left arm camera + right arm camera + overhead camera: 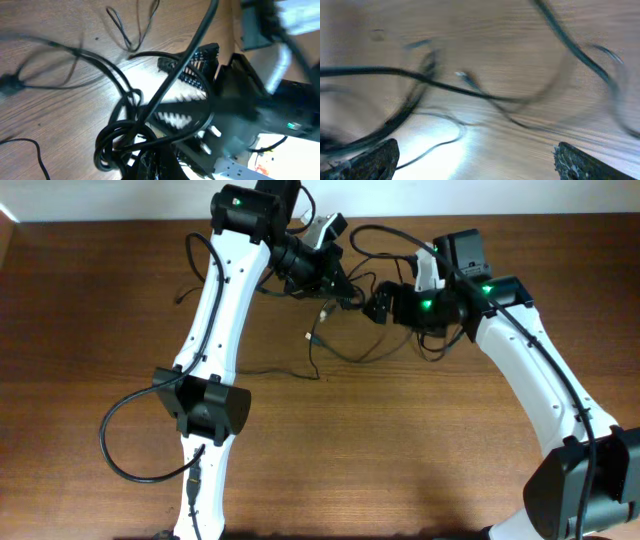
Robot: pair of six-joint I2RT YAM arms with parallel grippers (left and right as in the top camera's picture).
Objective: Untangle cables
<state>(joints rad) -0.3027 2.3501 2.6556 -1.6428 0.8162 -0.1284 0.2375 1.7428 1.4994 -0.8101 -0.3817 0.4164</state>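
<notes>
Cables [120, 131] hang pinched in left fingers [346, 291]; right fingers [375, 160] spread wide, arms angled inward.

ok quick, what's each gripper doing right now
left gripper: closed, apparently clamped on the tangled cables
right gripper: wide open, holding nothing

Overhead top-down, 2 wrists close, cables [310, 337] shared

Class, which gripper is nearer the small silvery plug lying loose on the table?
Left. The left gripper sits just up and right of the plug; the right gripper is farther off, to its right.
</notes>
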